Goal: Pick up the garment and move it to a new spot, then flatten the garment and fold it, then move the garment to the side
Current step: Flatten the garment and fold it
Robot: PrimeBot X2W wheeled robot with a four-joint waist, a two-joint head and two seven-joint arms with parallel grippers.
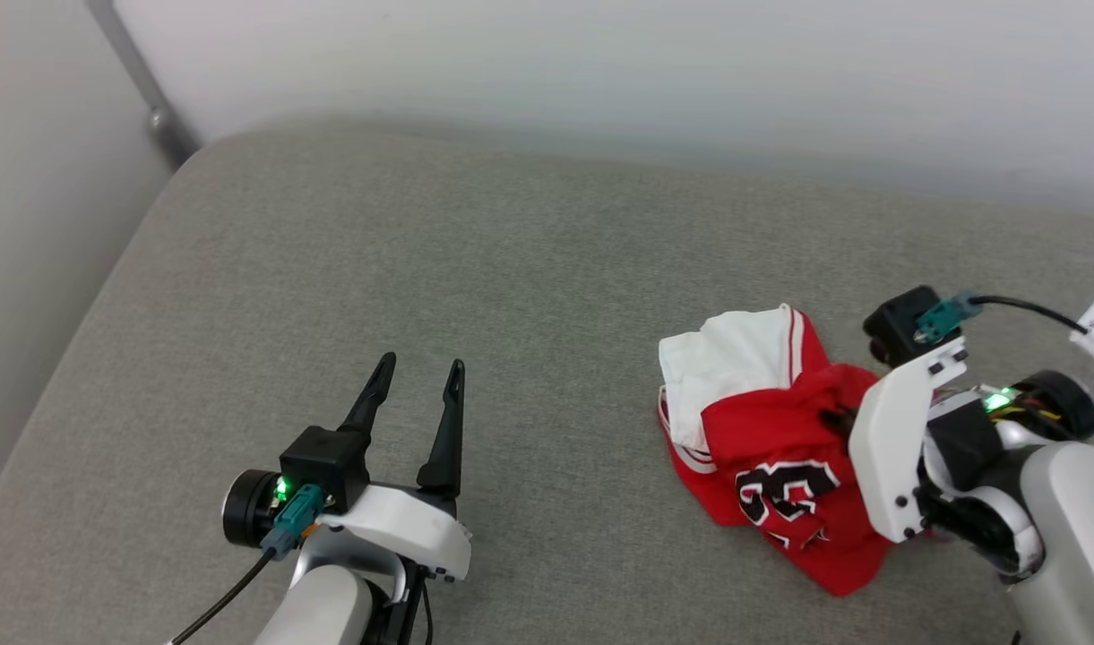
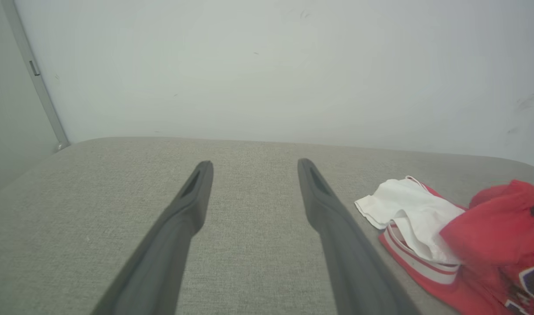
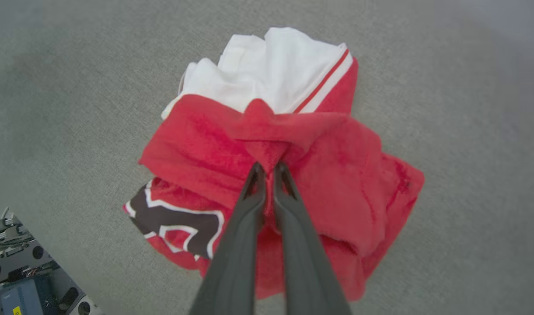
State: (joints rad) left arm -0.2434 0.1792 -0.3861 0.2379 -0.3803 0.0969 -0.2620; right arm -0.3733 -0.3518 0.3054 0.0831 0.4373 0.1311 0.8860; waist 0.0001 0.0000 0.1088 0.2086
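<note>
The garment (image 1: 762, 439) is a crumpled red shirt with a white sleeve and black white-outlined lettering, bunched on the grey cushion at the right. In the right wrist view my right gripper (image 3: 269, 168) is shut, pinching a raised fold of red cloth at the middle of the garment (image 3: 293, 144). In the head view its fingers are partly hidden behind the white wrist housing and the cloth. My left gripper (image 1: 418, 369) hovers open over bare cushion to the left, nothing between its fingers (image 2: 192, 197). The garment (image 2: 468, 245) lies to that gripper's right.
The grey fabric cushion (image 1: 475, 269) runs wide to the left and back of the garment, ending at a pale wall (image 1: 600, 63). A grey metal post (image 1: 143, 90) stands at the back left corner. Robot base parts (image 3: 22, 271) show low left in the right wrist view.
</note>
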